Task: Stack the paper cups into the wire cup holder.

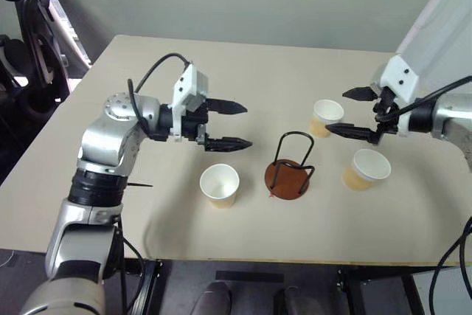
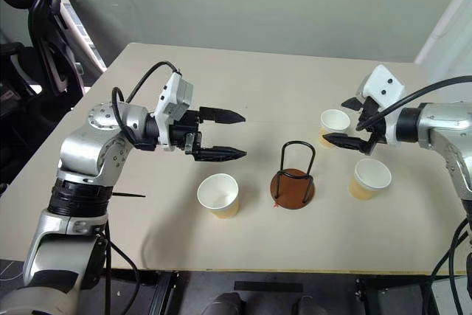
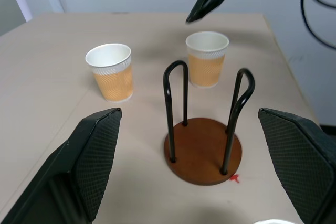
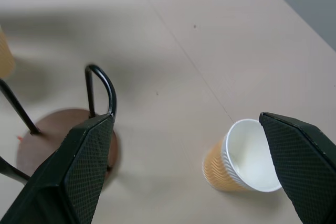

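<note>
Holder: wire cup holder (image 1: 288,171) upright at mid worktop (image 1: 243,71), empty, wire loops standing on the brown disc base.
Cups: three paper cups, all upright and apart; near-left cup (image 1: 220,184) just left of the holder, far-right cup (image 1: 325,117) beyond it to the right, near-right cup (image 1: 365,169) right of the holder.
Left jaws: left gripper (image 1: 228,124) spread wide and empty, hanging above the worktop, left of the holder and beyond the near-left cup.
Right jaws: right gripper (image 1: 352,112) spread wide and empty, hanging beside the far-right cup, not touching it as far as can be told.
Risk, tipping: light cups likely to topple or skid if a finger clips a rim on the way down; far-right cup most exposed.
Risk, crushing: thin paper wall likely to buckle under a hard squeeze.
Risk, holder: loops narrow; a cup brought in tilted may catch a wire and drag or tip the base.
Risk, arms: both aimed toward the middle; possible clash over the holder.
</note>
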Tool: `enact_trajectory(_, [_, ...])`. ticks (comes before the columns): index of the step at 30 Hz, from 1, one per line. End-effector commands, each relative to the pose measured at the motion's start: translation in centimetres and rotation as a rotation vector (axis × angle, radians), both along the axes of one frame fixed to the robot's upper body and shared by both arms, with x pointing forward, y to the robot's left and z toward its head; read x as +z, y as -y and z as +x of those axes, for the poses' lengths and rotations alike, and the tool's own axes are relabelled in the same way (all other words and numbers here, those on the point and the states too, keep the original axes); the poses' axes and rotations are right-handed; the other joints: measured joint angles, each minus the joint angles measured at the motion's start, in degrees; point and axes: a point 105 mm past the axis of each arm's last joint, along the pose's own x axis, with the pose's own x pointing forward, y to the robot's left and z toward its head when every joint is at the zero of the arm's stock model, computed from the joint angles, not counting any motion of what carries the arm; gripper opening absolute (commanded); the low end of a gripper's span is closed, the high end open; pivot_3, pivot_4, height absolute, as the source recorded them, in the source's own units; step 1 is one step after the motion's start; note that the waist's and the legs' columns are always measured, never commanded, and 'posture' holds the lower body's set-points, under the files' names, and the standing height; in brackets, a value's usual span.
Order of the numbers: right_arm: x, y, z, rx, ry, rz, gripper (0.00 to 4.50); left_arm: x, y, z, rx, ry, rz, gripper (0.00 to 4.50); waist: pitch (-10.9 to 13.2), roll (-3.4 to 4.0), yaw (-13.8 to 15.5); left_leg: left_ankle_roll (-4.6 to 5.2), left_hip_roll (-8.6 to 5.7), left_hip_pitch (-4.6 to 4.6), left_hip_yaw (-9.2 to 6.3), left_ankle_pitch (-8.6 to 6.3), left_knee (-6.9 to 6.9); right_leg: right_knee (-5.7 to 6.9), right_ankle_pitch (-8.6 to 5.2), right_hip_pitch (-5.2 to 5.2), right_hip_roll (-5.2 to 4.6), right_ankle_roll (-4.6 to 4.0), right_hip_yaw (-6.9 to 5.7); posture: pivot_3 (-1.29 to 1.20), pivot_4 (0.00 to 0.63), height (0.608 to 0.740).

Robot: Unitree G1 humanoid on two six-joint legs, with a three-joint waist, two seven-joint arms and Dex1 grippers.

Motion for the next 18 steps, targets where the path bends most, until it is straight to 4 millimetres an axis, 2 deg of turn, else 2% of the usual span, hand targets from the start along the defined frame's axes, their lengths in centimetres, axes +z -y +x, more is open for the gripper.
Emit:
enact_trajectory(1, [0.4, 0.1, 0.8, 0.008, 0.066, -0.087, 4.50, 1.8, -0.4, -0.1, 0.026, 0.074, -0.018, 4.46, 0.0, 0.00, 0.0, 0.00, 0.00, 0.00, 0.00, 0.00, -0.01, -0.01, 0.00, -0.01, -0.01, 0.00, 0.00, 0.00, 0.150, 0.740])
enact_trajectory(11, [-1.4, 0.1, 4.0, 0.007, 0.111, -0.227, 4.50, 1.9, -0.6, 0.3, 0.062, 0.098, -0.006, 4.46, 0.0, 0.00, -0.2, 0.00, 0.00, -0.01, -0.01, 0.00, -0.06, -0.01, 0.02, -0.06, -0.04, -0.04, -0.01, 0.00, 0.150, 0.740])
enact_trajectory(18, [-2.8, 0.9, 5.8, -0.018, 0.103, -0.300, 4.50, 1.8, -0.6, 0.3, 0.065, 0.101, 0.004, 4.46, 0.0, 0.00, -0.2, 0.00, 0.00, -0.03, 0.00, 0.00, -0.14, -0.02, 0.02, -0.09, -0.05, -0.07, -0.01, 0.00, 0.150, 0.740])
